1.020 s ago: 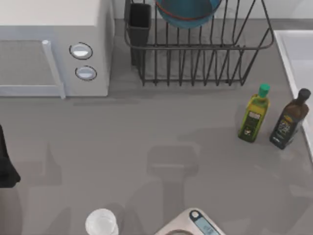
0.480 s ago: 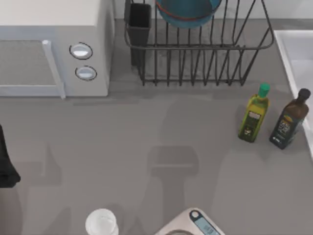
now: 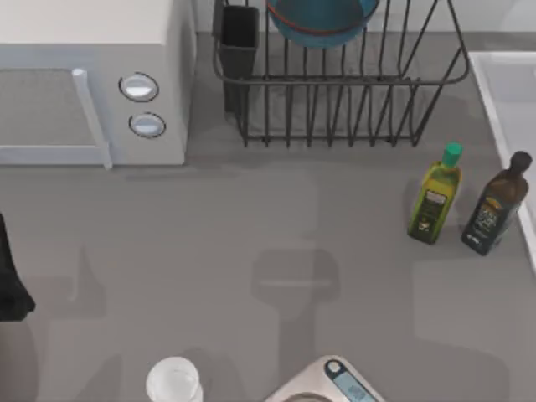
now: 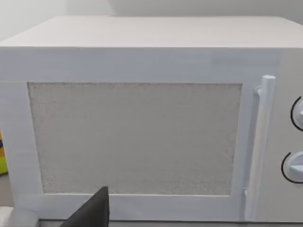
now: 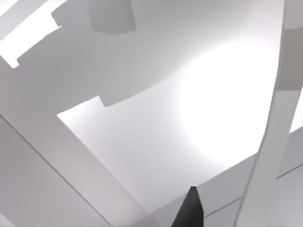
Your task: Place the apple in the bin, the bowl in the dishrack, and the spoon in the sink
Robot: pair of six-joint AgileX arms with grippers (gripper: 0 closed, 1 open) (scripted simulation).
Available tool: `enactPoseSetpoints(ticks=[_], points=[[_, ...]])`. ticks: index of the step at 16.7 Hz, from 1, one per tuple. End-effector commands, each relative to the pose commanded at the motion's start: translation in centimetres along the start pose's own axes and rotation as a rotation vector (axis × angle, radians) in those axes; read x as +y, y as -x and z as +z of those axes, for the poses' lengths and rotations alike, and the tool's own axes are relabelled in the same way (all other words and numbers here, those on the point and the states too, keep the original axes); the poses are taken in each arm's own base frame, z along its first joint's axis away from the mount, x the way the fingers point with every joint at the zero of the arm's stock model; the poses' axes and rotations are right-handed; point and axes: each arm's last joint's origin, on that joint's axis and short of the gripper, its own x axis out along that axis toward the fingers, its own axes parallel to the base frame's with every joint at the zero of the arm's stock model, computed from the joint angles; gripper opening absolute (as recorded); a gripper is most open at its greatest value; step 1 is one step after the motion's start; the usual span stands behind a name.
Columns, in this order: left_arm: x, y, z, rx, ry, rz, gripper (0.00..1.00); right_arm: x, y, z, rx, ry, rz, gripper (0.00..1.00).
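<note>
The blue bowl (image 3: pixel 322 21) with its reddish rim stands among the bars of the black wire dishrack (image 3: pixel 335 92) at the back of the table. The rack's dark utensil cup (image 3: pixel 239 38) is at its left corner. The pale sink (image 3: pixel 487 92) lies at the right edge. The apple, the spoon and the bin are out of view. My left arm (image 3: pixel 10 276) is parked at the left edge. A dark part of my left gripper (image 4: pixel 92 213) points at the microwave door. A dark tip of my right gripper (image 5: pixel 191 208) hangs over pale white surfaces.
A white microwave (image 3: pixel 92 84) fills the back left. A green-capped oil bottle (image 3: pixel 435 197) and a dark bottle (image 3: pixel 496 205) stand near the sink. A translucent cup (image 3: pixel 173 381) and a kitchen scale (image 3: pixel 335 385) sit at the front edge.
Only shadows on the table have shifted, drifting rightward and toward the front below the bottles. No object has moved.
</note>
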Motion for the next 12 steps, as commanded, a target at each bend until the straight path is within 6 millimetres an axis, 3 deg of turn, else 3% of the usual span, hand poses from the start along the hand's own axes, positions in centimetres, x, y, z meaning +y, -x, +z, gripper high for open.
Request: enactPoseSetpoints(ticks=[5, 12], points=[[0.0, 0.0, 0.0, 0.000, 0.000, 0.000, 1.00, 0.2, -1.3, 2.9, -0.023, 0.079, -0.029, 0.00], [0.0, 0.0, 0.0, 0.000, 0.000, 0.000, 1.00, 0.1, -1.4, 2.9, -0.024, 0.078, -0.031, 0.00]])
